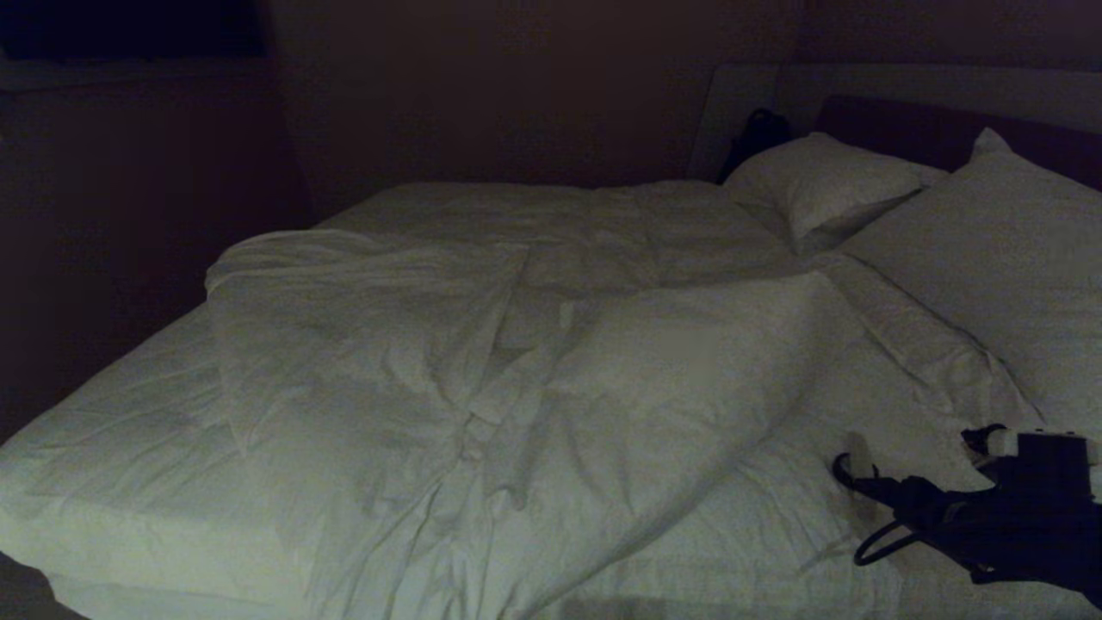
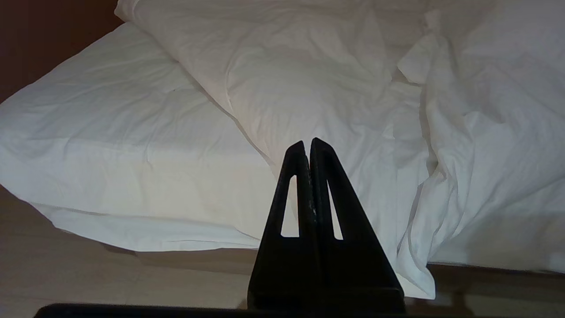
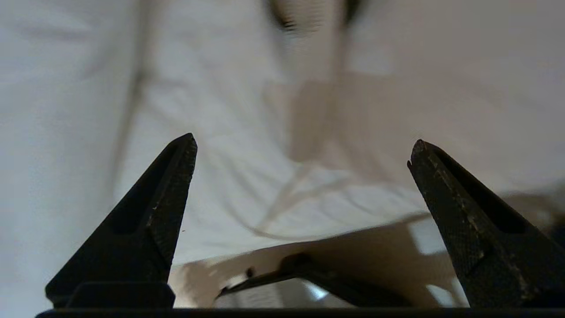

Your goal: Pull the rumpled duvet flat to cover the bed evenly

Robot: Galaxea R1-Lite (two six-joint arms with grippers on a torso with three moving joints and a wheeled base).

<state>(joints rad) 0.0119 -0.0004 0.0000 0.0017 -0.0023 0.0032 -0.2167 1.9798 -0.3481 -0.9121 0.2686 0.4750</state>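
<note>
1. Head view: the duvet (image 1: 516, 370) lies bunched in heavy creases across the middle of the bed (image 1: 112, 439), twisted into a ridge toward the near edge.
2. Bare sheet shows at the bed's left corner and along its right side, below two pillows (image 1: 826, 185) at the headboard.
3. The right gripper (image 3: 302, 152) hovers over the bed's near right edge, fingers spread wide, holding nothing.
4. The left gripper (image 2: 307, 143) is closed and empty, off the near edge.
</note>
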